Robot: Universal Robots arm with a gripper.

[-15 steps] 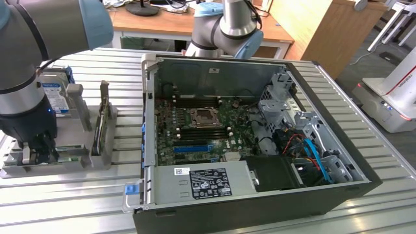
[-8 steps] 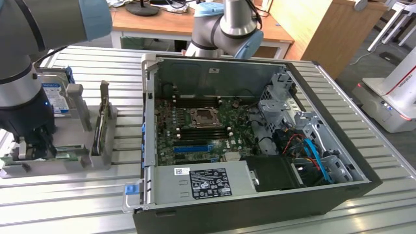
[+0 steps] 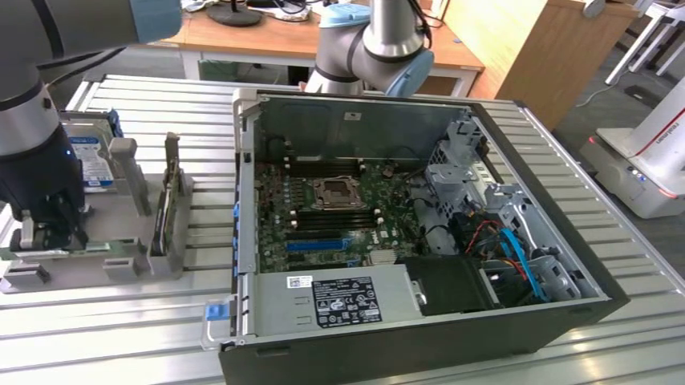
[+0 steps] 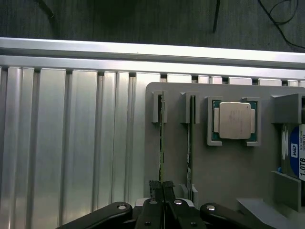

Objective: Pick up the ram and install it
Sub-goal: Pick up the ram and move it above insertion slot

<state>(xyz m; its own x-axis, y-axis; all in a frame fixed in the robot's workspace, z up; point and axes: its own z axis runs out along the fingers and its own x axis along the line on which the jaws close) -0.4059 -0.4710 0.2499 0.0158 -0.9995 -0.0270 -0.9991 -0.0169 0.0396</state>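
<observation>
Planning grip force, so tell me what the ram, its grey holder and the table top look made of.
By look, the ram is a thin greenish circuit board, likely fibreglass laminate; the grey holder is matte and uniform, probably plastic; the table top is ribbed silver slats with soft sheen, likely aluminium.

One ram stick (image 4: 161, 133) plus another ram stick (image 4: 190, 133) makes two. There is one silver chip (image 4: 233, 120), one hard drive (image 4: 295, 152), one gray holder (image 4: 228, 171) and one computer box (image 3: 428, 353).
</observation>
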